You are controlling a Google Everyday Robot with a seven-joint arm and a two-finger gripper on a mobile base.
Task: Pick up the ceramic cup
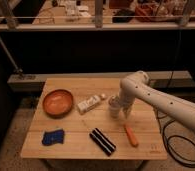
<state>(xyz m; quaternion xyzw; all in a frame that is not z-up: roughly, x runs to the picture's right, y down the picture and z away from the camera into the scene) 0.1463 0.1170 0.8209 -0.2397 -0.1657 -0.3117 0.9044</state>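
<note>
The pincer (119,109) is at the cup (112,105); I cannot tell its grip. Next it needs a firm clamp, then a lift.

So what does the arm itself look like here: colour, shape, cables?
Smooth white arm of rounded tubular segments with a bulbous joint, no visible markings. Its gripper, down at the ceramic cup, looks pale. Black cables loop nearby.

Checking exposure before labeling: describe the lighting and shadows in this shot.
Camera view: warm, dim light on the wooden table; the space behind it is nearly black. Camera view: the claw is close beside the ceramic cup at the table's middle-right, both pale against the wood; shadows there are soft, with no strong glare.
</note>
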